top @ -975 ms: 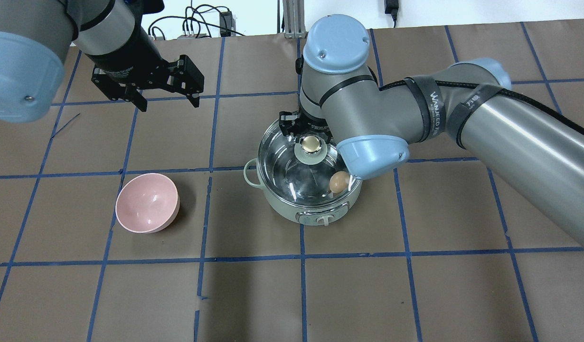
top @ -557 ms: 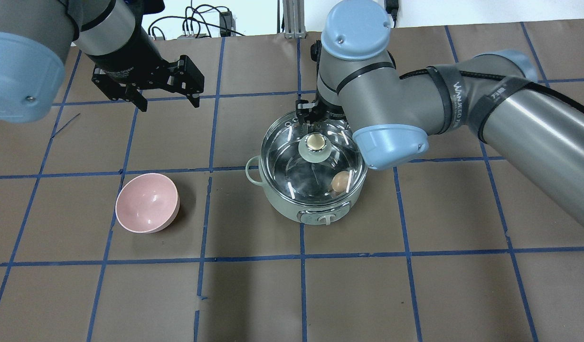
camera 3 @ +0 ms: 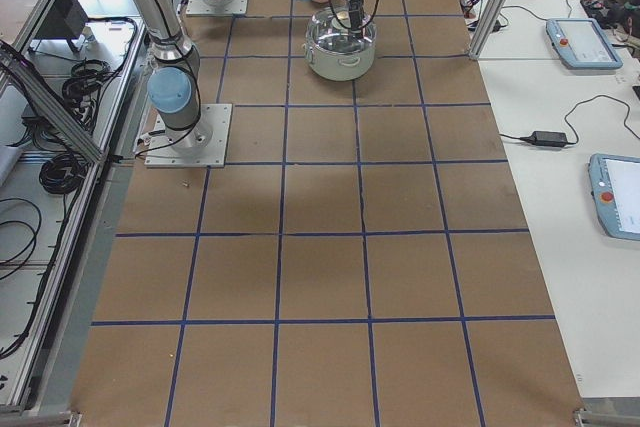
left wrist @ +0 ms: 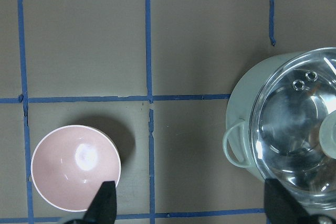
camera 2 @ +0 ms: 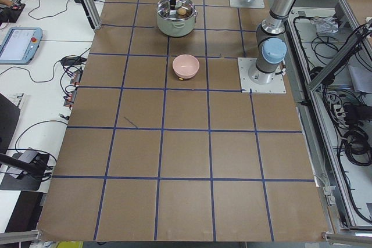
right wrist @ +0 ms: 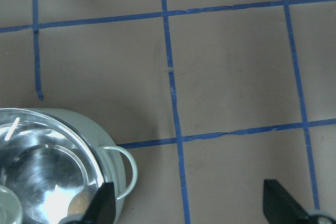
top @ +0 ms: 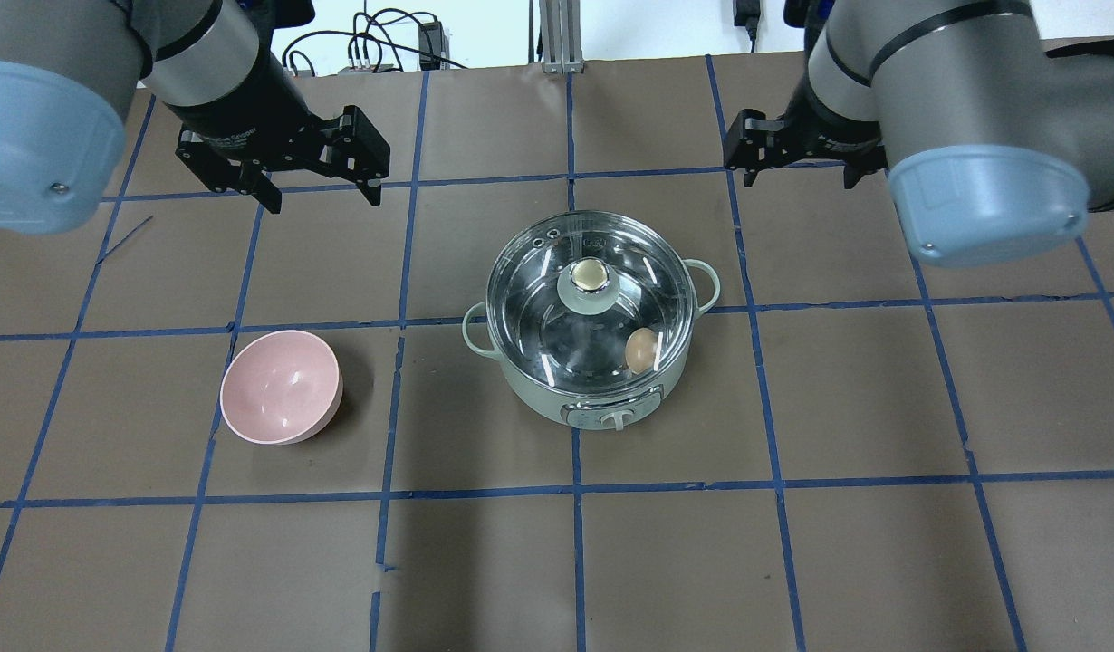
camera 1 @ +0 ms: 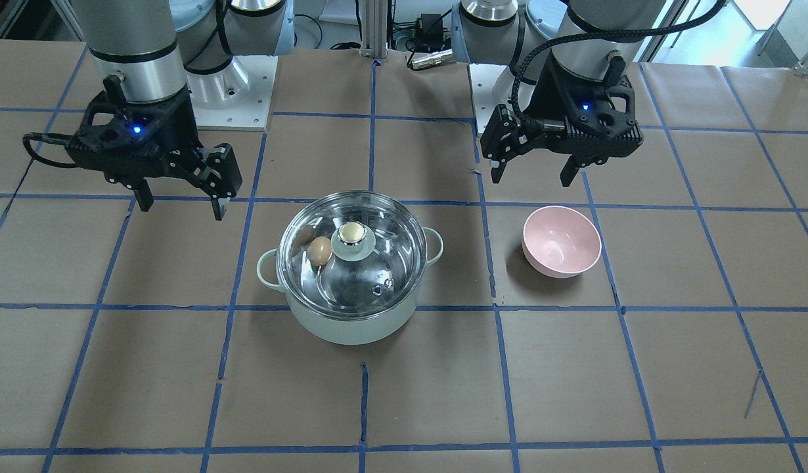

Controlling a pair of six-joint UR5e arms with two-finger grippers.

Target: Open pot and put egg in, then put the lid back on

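Pot [camera 1: 351, 325], mint green, stands mid-counter [camera 1: 640, 368] with its glass lid [camera 1: 378, 263] seated on the rim. A brown egg [camera 1: 320, 250] lies inside, seen through the glass, beside the lid's golden knob on the robot's right side. A pink bowl [camera 1: 561, 240] sits apart from the pot on the robot's left. Left pincer [camera 1: 531, 176] hangs above the counter near the bowl, jaws spread, empty. Right pincer [camera 1: 180, 205] hangs apart from the pot on the other side, also spread wide, holding nothing.
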